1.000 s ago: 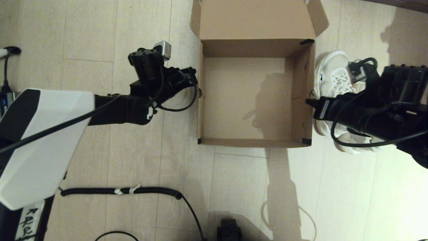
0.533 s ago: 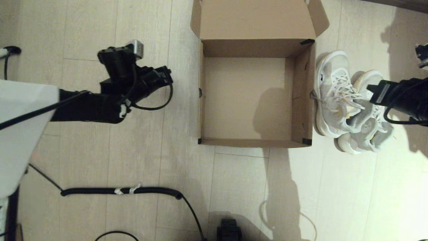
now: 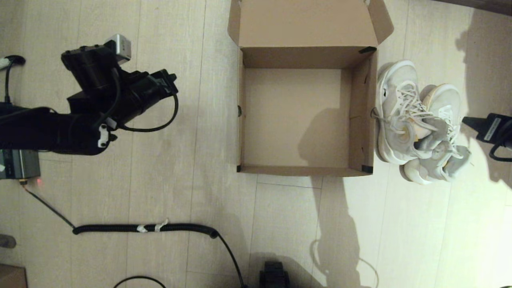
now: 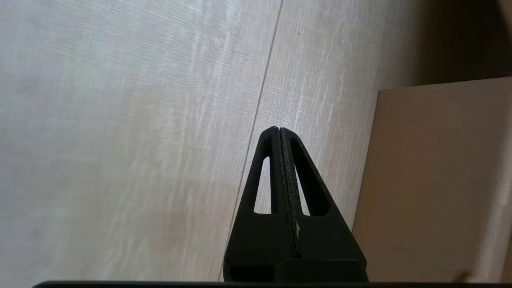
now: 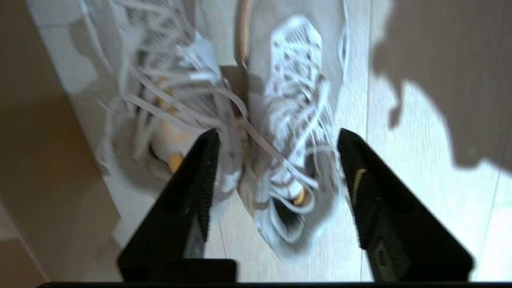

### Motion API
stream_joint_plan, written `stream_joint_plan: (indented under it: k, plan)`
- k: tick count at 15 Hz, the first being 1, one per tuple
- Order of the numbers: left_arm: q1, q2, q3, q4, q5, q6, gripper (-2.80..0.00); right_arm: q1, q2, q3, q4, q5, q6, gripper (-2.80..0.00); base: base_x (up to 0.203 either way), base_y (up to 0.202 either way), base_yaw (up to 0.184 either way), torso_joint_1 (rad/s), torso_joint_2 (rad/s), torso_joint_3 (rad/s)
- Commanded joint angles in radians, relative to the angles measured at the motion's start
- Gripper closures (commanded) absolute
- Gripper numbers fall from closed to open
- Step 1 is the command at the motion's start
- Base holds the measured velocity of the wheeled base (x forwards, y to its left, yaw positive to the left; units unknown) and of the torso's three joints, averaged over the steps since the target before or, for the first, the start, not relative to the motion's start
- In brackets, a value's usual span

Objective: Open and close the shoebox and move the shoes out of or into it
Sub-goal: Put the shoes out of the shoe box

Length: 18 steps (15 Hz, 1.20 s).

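Observation:
The brown cardboard shoebox (image 3: 362, 120) stands open and empty on the floor, its lid flap (image 3: 304, 22) folded back on the far side. Both white and pale-grey shoes (image 3: 416, 120) lie side by side on the floor against the box's right wall. My right gripper (image 3: 470, 122) hangs open just right of them, at the view's right edge; in the right wrist view the shoes (image 5: 280, 132) show beyond the spread fingers (image 5: 200, 168). My left gripper (image 3: 170, 82) is shut on nothing, well left of the box; in the left wrist view its fingers (image 4: 279, 160) are pressed together, with the box wall (image 4: 432, 180) beside them.
A black ribbed cable (image 3: 144, 228) runs across the pale wood floor in front of the box. A small black part (image 3: 274, 276) sits at the bottom edge. A grey device with a red light (image 3: 20, 170) lies at the far left.
Both arms have drawn outward from the box: the left gripper moved left from the box's left wall, the right gripper pulled back right, uncovering the shoes.

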Motion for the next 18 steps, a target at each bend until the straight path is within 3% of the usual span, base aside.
stream_joint_plan:
  k: [1, 5, 10, 15, 18]
  plan:
    - [0.001, -0.058, 0.04, -0.008, -0.001, -0.002, 0.0, -0.011, 0.014, 0.032, -0.003, 0.006, 0.015, -2.8, 0.0, 0.0, 0.0, 0.0, 0.0, 0.0]
    - [0.002, -0.09, 0.098, -0.04, -0.001, -0.004, 0.0, -0.018, 0.081, 0.081, -0.011, 0.022, 0.108, -2.8, 0.0, 0.0, 0.0, 0.0, 0.0, 0.0]
    - [0.002, -0.094, 0.1, -0.04, -0.002, -0.004, 0.0, -0.028, 0.17, 0.099, -0.164, 0.082, 0.204, -2.8, 0.0, 0.0, 0.0, 0.0, 0.0, 0.0]
    - [0.0, -0.092, 0.098, -0.04, -0.002, -0.002, 0.0, -0.024, 0.154, 0.109, -0.158, 0.092, 0.235, -2.8, 0.0, 0.0, 0.0, 0.0, 0.0, 0.0]
    - [0.0, -0.095, 0.104, -0.04, -0.002, -0.004, 0.0, -0.002, 0.145, 0.107, -0.156, 0.095, 0.311, -2.8, 0.0, 0.0, 0.0, 0.0, 0.0, 0.0]
